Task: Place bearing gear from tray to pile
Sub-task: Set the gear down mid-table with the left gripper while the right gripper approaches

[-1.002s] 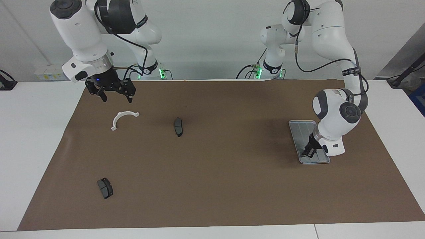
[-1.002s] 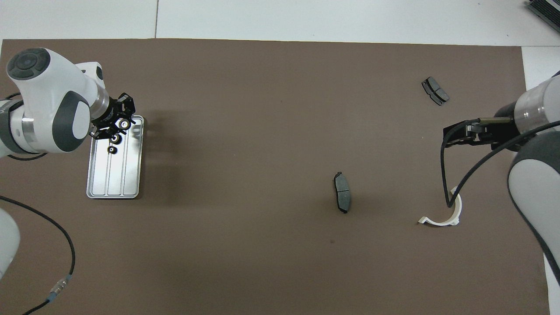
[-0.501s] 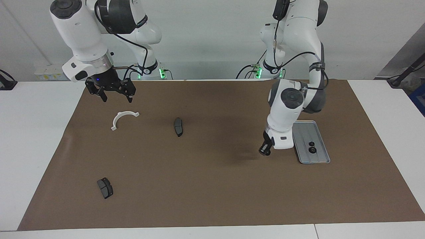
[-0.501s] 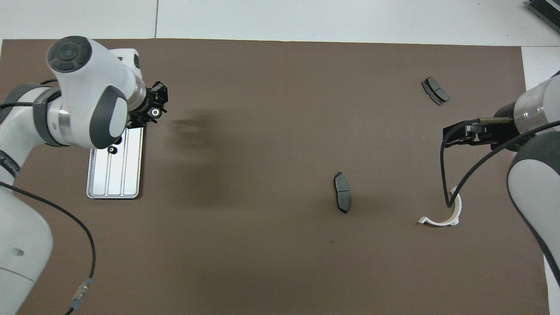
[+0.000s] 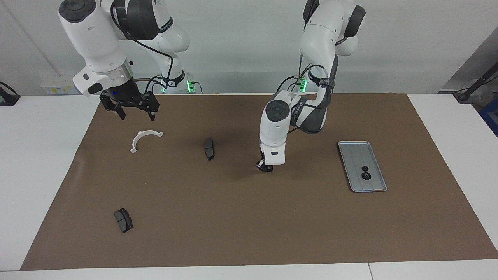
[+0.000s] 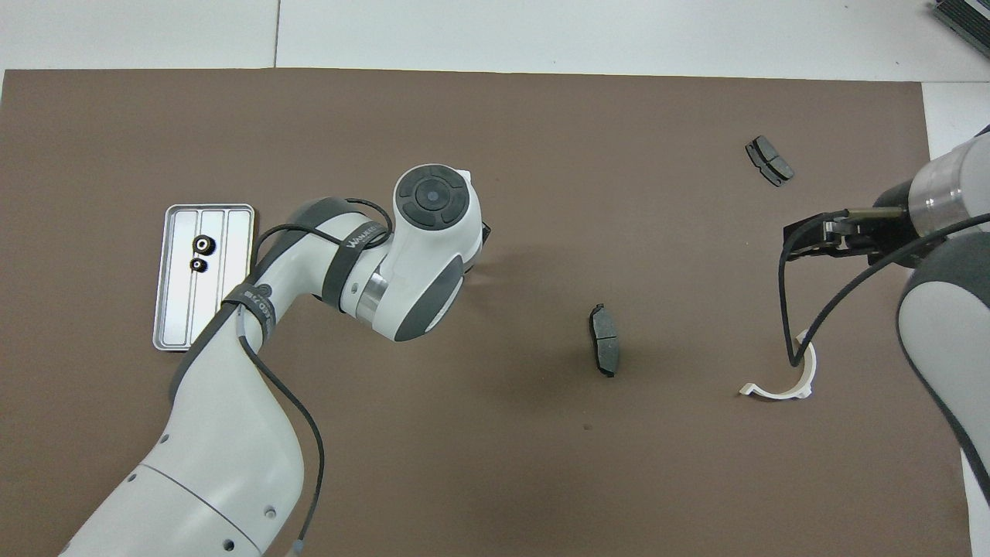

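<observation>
A: How far along does the job look?

B: Partway, by the look of it. Two small dark bearing gears (image 5: 365, 172) lie in the tray (image 5: 375, 187) at the right of the facing view, side by side on its ridged floor. The left tool (image 5: 265, 167) hangs over bare worktop (image 5: 249, 217) near the middle of the frame, between the tray and the nearest dark pad (image 5: 209, 148).

A: Is it carrying one?

B: Its fingers are drawn nearly together on something small and dark at the tip. That reads as a bearing gear, though the piece is too small to be sure of. In the overhead view the wrist covers the tip entirely.

A: And the pile?

B: A loose scatter in the left half of the facing view: the white half-ring bracket (image 5: 144, 139) upper left, the dark pad near the centre, and a second pad (image 5: 123, 220) lower left. No gear lies among them yet, so the placing remains, and the two in the tray after that.

A: The arm's pose?

B: The left arm reaches from the top of the frame, elbow bent, wrist pointing straight down. The right tool (image 5: 134, 112), fingers spread and empty, waits in the air above the bracket at upper left.
</observation>
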`<action>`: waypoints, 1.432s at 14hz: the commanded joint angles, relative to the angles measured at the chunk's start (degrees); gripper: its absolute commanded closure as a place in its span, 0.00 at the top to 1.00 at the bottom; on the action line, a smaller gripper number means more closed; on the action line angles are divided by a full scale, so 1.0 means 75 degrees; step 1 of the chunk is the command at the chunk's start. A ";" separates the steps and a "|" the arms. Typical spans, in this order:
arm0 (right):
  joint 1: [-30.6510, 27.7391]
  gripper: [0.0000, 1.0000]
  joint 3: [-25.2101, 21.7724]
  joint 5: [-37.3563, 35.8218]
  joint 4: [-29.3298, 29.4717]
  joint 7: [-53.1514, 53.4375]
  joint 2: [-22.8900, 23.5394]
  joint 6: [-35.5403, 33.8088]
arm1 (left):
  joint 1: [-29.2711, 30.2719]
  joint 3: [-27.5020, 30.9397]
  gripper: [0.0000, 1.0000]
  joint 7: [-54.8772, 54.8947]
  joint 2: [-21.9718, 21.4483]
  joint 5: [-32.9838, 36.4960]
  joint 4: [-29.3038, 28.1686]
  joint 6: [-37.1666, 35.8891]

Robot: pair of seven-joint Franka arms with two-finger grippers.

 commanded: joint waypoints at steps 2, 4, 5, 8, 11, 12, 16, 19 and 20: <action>-0.0056 1.00 0.0033 0.0141 -0.0176 0.0039 -0.0158 0.0036 | -0.0440 0.0143 0.28 -0.0477 0.0149 0.0018 0.0050 0.0435; -0.0056 1.00 0.0033 0.0141 -0.0176 0.0039 -0.0158 0.0036 | -0.0477 0.0143 0.45 -0.0501 0.0137 0.0030 0.0050 0.0436; -0.0056 1.00 0.0033 0.0141 -0.0176 0.0039 -0.0158 0.0036 | -0.0477 0.0155 0.52 -0.0513 0.0125 0.0030 0.0096 0.0436; 0.0003 1.00 0.0068 0.0153 -0.0176 0.0028 -0.0193 -0.0349 | -0.0430 0.0178 0.83 -0.0478 0.0055 0.0053 0.0331 0.0307; 0.0107 1.00 0.0080 0.0165 -0.0246 0.0097 -0.0193 -0.0013 | -0.0069 0.0330 0.82 -0.0315 -0.0039 0.0065 0.0564 0.0098; 0.0341 1.00 0.0080 0.0165 -0.0258 0.0144 -0.0181 0.0163 | 0.0212 0.0342 0.82 0.0046 -0.0132 0.0065 0.0670 -0.0194; 0.1103 1.00 0.0080 0.0165 -0.0714 0.1198 -0.0006 0.1217 | 0.1618 0.0331 0.82 0.2037 -0.0437 -0.0029 0.0718 -0.0653; 0.1758 1.00 0.0080 0.0107 -0.0762 0.1993 0.0543 0.1920 | 0.2462 0.0319 0.82 0.3641 -0.0391 -0.0064 0.0695 -0.0689; 0.2004 1.00 0.0080 0.0025 -0.0750 0.2321 0.0801 0.2166 | 0.2720 0.0331 0.82 0.4273 -0.0332 -0.0064 0.0683 -0.0677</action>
